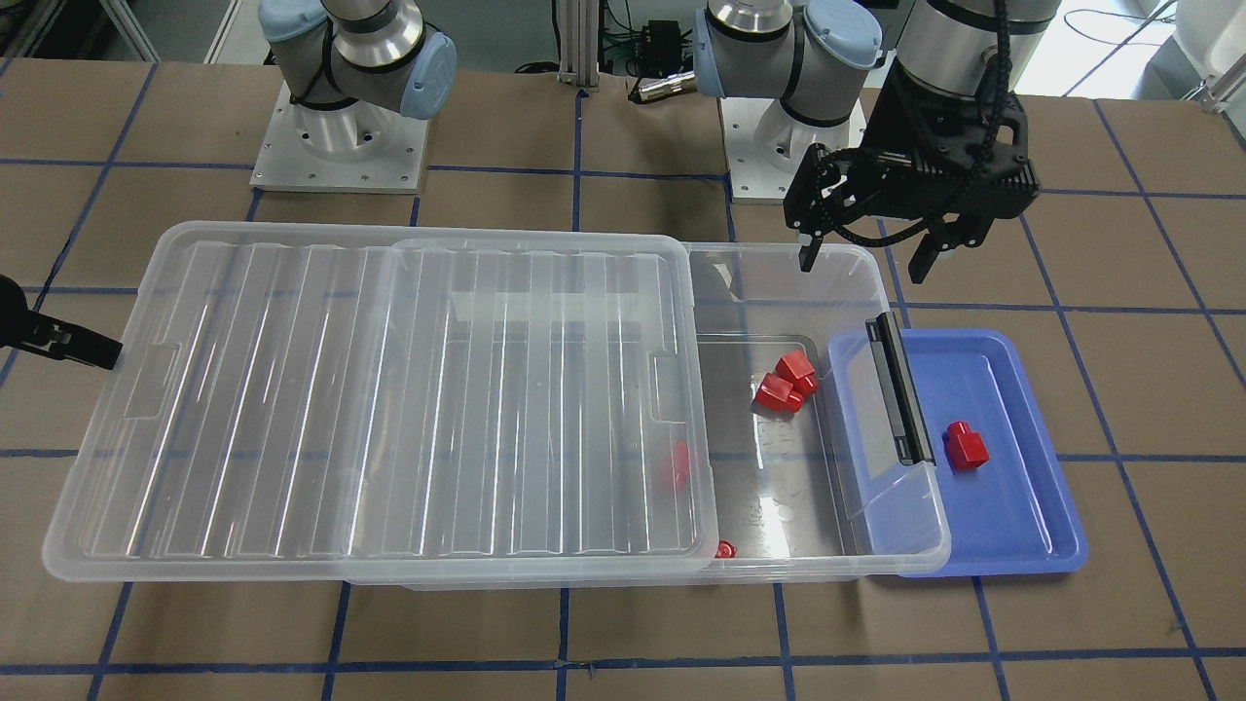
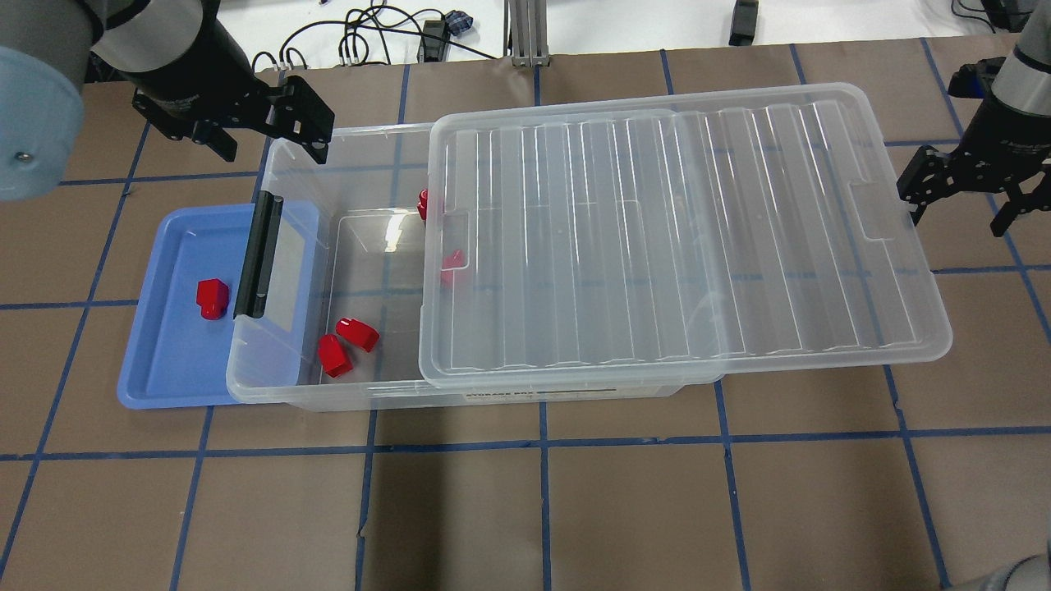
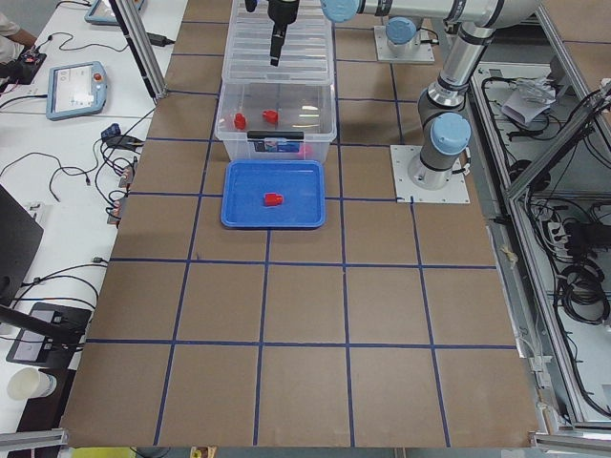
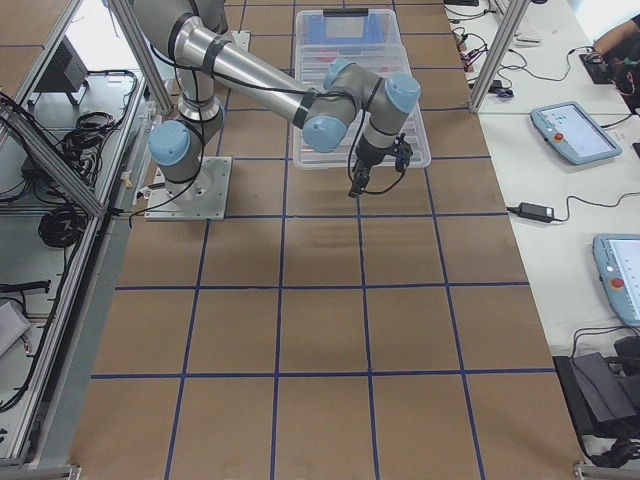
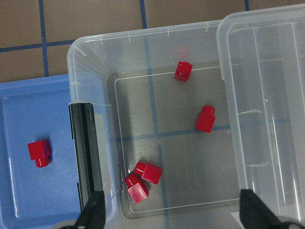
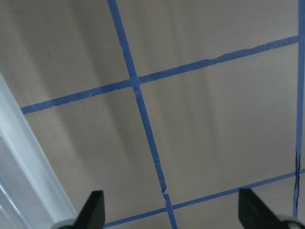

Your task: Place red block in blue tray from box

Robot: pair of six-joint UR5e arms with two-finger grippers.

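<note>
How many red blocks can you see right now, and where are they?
5 red blocks. One lies in the blue tray. Four are in the box: two together near the latch, two nearer the lid. The lid may hide more.

right gripper [image 6: 172, 211] spread | blue-taped brown table [image 6: 214, 124] | clear plastic rim [image 6: 26, 157] left

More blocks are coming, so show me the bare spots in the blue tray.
In the blue tray, floor is bare either side of the lone red block, along the outer rim. Crowded where the box overhangs.
</note>
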